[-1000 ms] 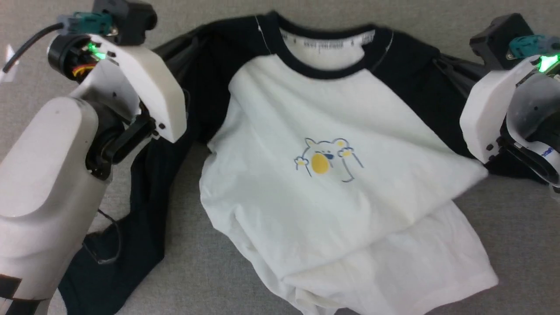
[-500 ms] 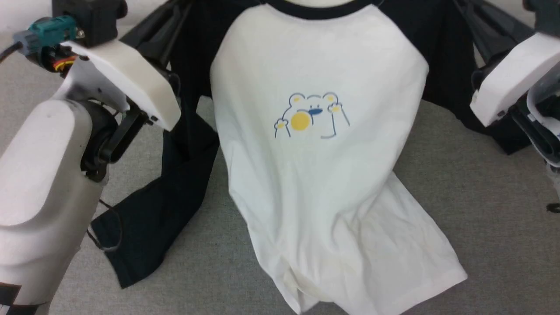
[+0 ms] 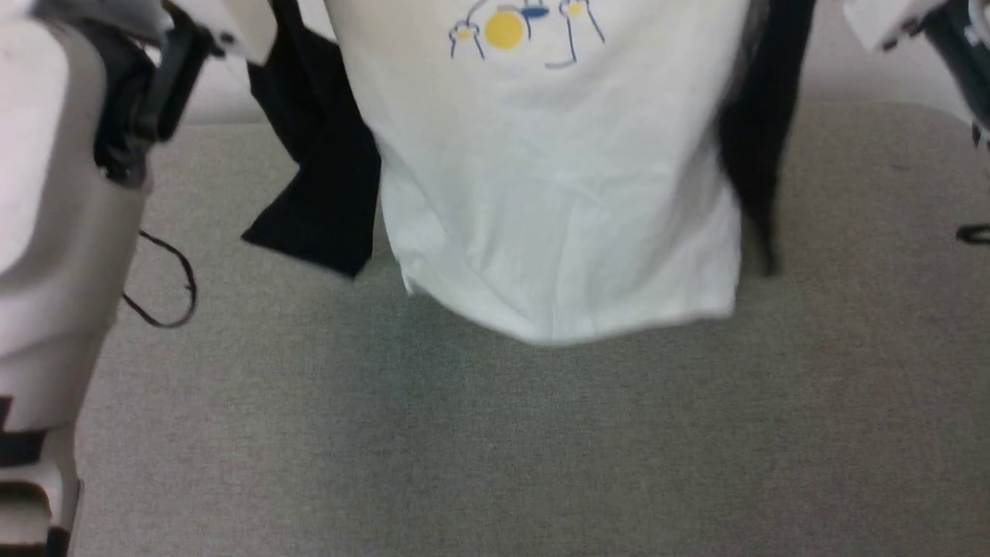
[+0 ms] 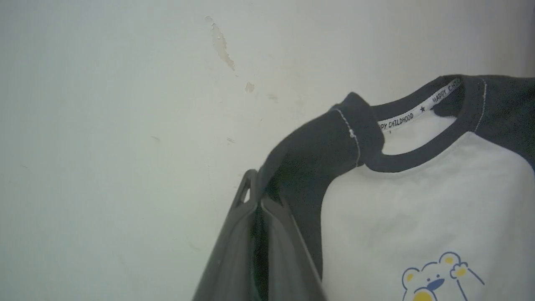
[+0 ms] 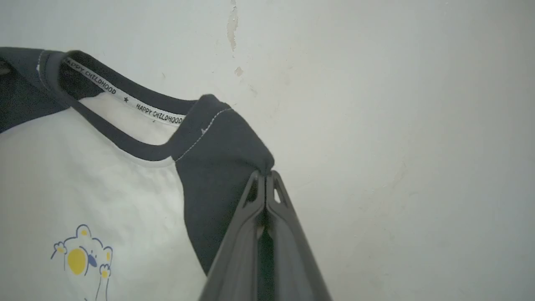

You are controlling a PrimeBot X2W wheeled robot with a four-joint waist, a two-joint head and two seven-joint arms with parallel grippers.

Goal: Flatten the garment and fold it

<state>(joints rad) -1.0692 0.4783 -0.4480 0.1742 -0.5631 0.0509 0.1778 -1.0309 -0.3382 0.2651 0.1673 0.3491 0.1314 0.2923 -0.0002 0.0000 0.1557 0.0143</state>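
Raglan shirt (image 3: 557, 193) now lifted off tabletop (image 3: 495, 464), hanging straight; you see left gripper (image 4: 256, 196) and right gripper (image 5: 265, 177) jaws pinching black shoulders. Ready to lay flat.

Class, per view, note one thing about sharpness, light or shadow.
Head view: the garment is blurred at hem and sleeves, soft shadow on the grey surface. Left wrist view: neck tape lettering sharp, left gripper soft. Right wrist view: even light on the wall.

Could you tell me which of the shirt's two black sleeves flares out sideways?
The sleeve on the robot's left: its end kicks outward from the white body, while the right sleeve hangs straight down beside it.
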